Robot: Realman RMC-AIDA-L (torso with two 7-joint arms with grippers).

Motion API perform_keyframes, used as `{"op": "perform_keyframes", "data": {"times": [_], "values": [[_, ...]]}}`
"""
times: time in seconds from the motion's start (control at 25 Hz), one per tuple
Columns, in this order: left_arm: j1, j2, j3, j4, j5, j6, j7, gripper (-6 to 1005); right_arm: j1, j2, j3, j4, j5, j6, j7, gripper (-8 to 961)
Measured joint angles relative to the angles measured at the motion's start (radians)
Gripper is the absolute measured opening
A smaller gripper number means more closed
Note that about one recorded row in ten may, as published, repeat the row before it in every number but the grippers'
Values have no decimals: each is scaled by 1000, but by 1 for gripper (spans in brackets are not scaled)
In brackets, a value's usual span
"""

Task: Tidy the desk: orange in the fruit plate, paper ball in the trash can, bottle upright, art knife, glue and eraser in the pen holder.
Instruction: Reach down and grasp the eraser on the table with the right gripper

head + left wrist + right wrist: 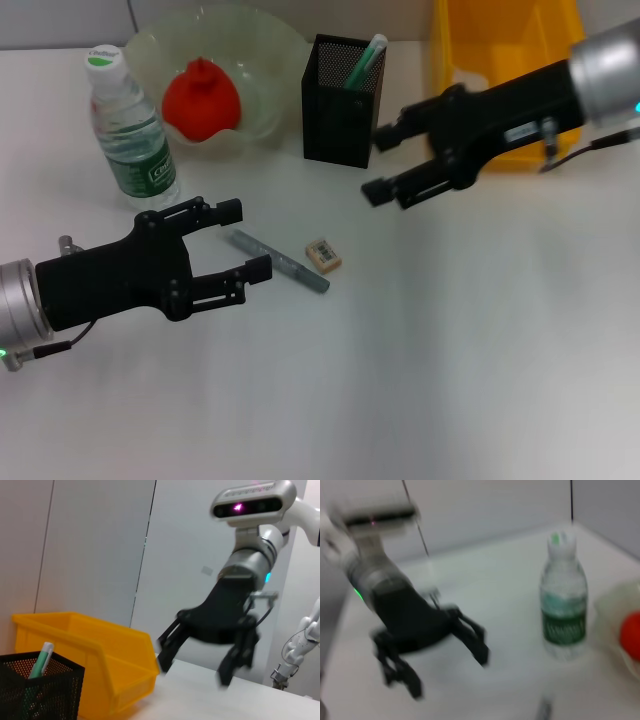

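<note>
Two black robot hands hover over a white worktop (450, 360), both with fingers spread apart and nothing between them. The black mesh pen holder (343, 98) stands upright toward the back of the worktop and serves as the landmark: a green-and-white glue stick (366, 62) leans inside it, its cap poking above the rim. Just beside the pen holder, on the robot's left, sits the translucent pale-green fruit plate (262, 60) with a red-orange fruit (202, 99) resting in it. Farther left of the pen holder, beyond the plate, a clear plastic water bottle (130, 127) with a green label and white cap stands upright. In front of the pen holder, nearer the robot, a slim grey art knife (278, 260) lies flat on the worktop at a slant, and a small tan eraser (323, 255) lies just beside it, apart from the blade body. On the other side of the pen holder, to the robot's right, a yellow plastic bin (500, 45) sits at the back edge. The right hand (385, 165) hangs just right of and in front of the pen holder, above the worktop. The left hand (245, 240) hovers well in front of the pen holder, close to the left end of the art knife, fingertips pointing toward it.
</note>
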Motion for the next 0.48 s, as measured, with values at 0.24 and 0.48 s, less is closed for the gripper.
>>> {"op": "perform_keyframes", "data": {"times": [0.24,0.48], "values": [[0,0,0,3,0,-3,6,810,88,70,-7,60,-181,106,-53,728],[-2,-2,-1,4,0,-3,9,811,147,102,-110,143,-237,196,-103,715]]}}
